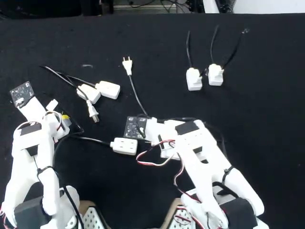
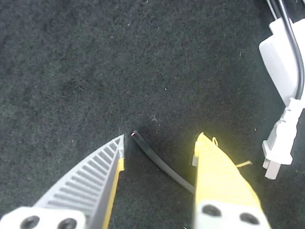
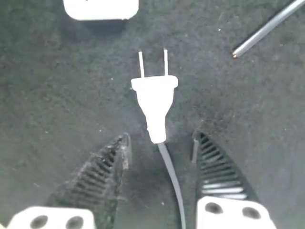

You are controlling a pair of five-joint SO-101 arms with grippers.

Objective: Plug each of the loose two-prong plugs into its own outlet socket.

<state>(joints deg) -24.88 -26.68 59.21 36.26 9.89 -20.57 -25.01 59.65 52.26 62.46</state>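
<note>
The right tool is partly open and gripping nothing, with a finger on each side of the cord just behind a white two-prong plug that's lying flat on the black tabletop. The prongs point away from it toward a white outlet socket a bit ahead. My guess is it's lined up to pinch the plug body and leave the prongs free to push in. The left tool is open and empty too, with a cut black cord end lying between its fingers. A second plug lies just beside another socket, probably waiting its turn. Counting from the high view, I get three loose ones: the far plug at 12 o'clock, the near plug at 10 and the one under the right tool. Sockets come to five: a left pair at 10 o'clock, a middle socket at about 7 between the arms, and a right pair at 1 o'clock. I can't tell if that right pair already has anything plugged in.
</note>
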